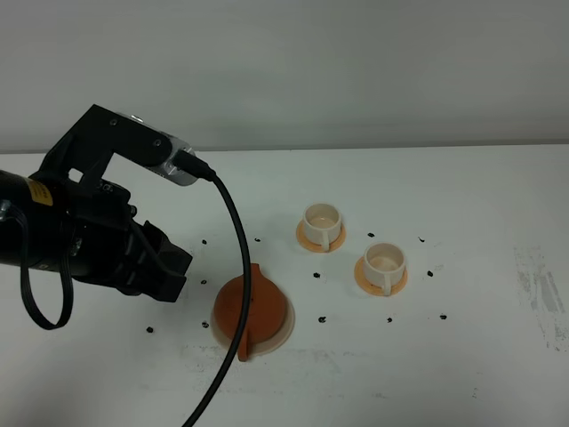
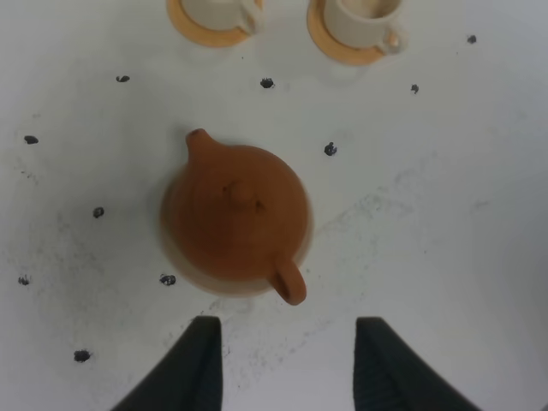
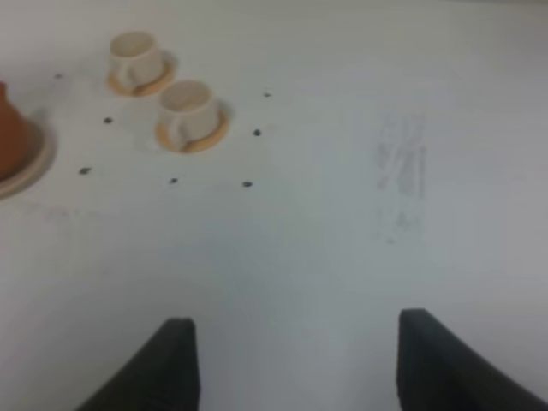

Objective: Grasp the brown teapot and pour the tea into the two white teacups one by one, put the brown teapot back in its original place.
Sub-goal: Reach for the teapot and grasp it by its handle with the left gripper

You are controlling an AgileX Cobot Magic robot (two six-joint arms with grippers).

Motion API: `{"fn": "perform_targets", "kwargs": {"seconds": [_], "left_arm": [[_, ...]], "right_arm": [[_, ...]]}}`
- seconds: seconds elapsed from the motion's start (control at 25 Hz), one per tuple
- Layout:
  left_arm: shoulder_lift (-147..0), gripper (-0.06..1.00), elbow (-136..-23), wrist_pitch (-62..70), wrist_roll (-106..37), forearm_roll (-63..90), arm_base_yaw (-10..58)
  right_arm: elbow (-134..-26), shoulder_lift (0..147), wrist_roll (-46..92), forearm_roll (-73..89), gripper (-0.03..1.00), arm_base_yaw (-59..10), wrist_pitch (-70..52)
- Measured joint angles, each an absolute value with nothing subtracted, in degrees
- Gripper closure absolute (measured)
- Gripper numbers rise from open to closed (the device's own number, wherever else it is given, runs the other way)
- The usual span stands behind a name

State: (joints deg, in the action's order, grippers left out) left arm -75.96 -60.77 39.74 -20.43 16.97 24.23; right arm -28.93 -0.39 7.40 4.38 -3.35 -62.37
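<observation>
The brown teapot (image 1: 268,307) sits on its beige coaster (image 1: 286,331), near the left end effector (image 1: 167,271) and at about 4 o'clock from it in the high view. That end effector's jaws are spread and empty. The teapot's spout-to-handle axis runs roughly 12 to 6 o'clock, with the handle at 6. The right end effector (image 3: 291,364), also spread, is well apart from the teapot, so the left arm is nearer.

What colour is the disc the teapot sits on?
Pale beige coaster, best seen in the exterior high view.
</observation>
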Motion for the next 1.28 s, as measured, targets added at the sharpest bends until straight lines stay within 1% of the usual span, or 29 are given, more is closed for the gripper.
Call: {"fn": "perform_targets", "kwargs": {"seconds": [0.4,0.64,1.28], "left_arm": [[-75.96,0.55,-60.77,42.63,-20.35,18.23,24.23],[-75.96,0.55,-60.77,43.79,-20.29,18.23,24.23],[-75.96,0.55,-60.77,44.53,-20.29,18.23,24.23]], "right_arm": [[-28.93,-0.39,6.34,5.10,0.45,-3.21,-62.30],[-28.93,-0.39,6.21,5.10,0.45,0.74,-62.25],[-28.93,-0.39,6.21,6.73,0.45,1.08,-62.25]]}}
